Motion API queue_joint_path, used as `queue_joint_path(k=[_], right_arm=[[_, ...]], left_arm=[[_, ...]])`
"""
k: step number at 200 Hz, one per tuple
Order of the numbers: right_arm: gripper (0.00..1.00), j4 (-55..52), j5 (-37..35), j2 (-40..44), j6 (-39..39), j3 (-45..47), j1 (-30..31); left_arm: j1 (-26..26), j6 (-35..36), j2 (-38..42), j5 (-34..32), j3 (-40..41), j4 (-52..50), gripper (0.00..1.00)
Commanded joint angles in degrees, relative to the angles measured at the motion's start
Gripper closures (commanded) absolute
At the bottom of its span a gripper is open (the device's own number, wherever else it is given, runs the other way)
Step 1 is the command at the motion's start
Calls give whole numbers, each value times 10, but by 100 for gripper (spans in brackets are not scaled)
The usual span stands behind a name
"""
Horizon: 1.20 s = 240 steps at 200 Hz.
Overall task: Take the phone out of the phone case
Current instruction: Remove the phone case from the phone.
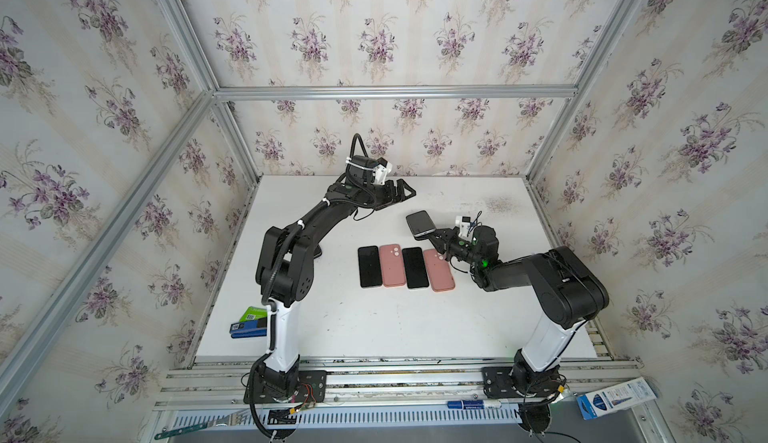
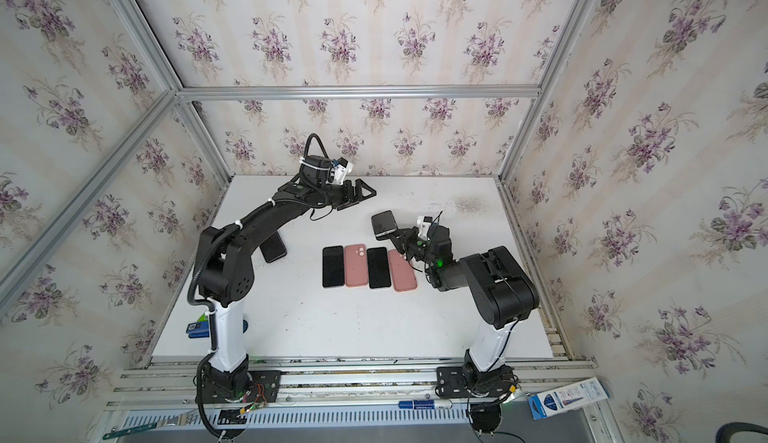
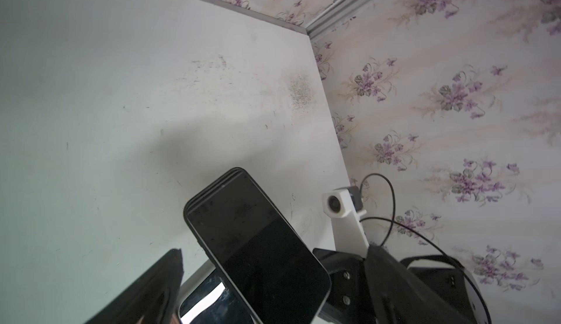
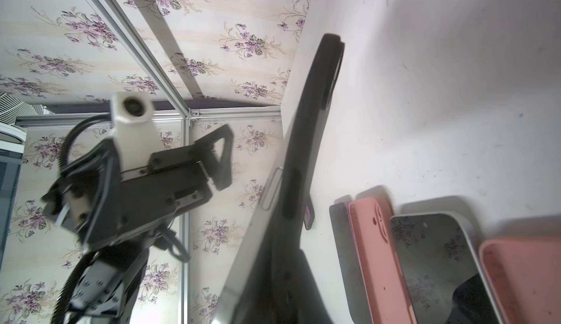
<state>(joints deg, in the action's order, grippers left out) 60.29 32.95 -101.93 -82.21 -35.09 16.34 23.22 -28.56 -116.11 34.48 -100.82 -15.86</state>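
Right claw (image 1: 432, 235) is closed tight on one end of the phone (image 1: 420, 223) and holds it up in the air, just right of the middle in both top views. In the right wrist view the phone has a silver edge, and a black case (image 4: 332, 64) runs along its back. I cannot tell if the case is all the way on. The left claw (image 1: 401, 193) is open wide and holds nothing. It hangs above and to the left of the phone in the top views, near it but not touching. In the left wrist view its two fingers (image 3: 158, 286) stand far apart. On the white table (image 1: 332, 328), below the held phone in the picture, four things lie flat side by side in a row. From left to right they are a dark phone (image 1: 369, 266), a pink case (image 1: 391, 265), a second dark phone (image 1: 415, 267) and a second pink case (image 1: 439, 270). One more dark thing (image 2: 274, 249) lies half hidden under the left arm in a top view. A blue and green box (image 1: 248, 322) sits at the left edge of the table.
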Motion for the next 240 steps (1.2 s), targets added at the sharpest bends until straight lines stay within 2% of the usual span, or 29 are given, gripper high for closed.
queue_joint_path(k=[1, 33, 86, 127, 153, 195, 224, 240], right_arm=[[100, 28, 3, 8, 1, -1, 0], [100, 22, 2, 14, 0, 1, 0], [100, 13, 2, 18, 0, -2, 0], [100, 9, 4, 20, -1, -3, 0], [100, 11, 5, 20, -3, -3, 0], [100, 17, 6, 17, -9, -5, 1], [100, 29, 7, 11, -18, -6, 1], [100, 29, 8, 10, -22, -8, 1]], left_arm=[[16, 148, 51, -19, 19, -46, 2], [59, 298, 94, -52, 22, -127, 1], [114, 419, 87, -105, 2, -225, 1], [133, 436, 63, -140, -11, -240, 3], [144, 438, 40, -188, -27, -242, 5], [150, 436, 13, -207, -51, -244, 8], [152, 427, -6, -253, -67, -243, 12], [152, 427, -12, -251, -74, -242, 13]])
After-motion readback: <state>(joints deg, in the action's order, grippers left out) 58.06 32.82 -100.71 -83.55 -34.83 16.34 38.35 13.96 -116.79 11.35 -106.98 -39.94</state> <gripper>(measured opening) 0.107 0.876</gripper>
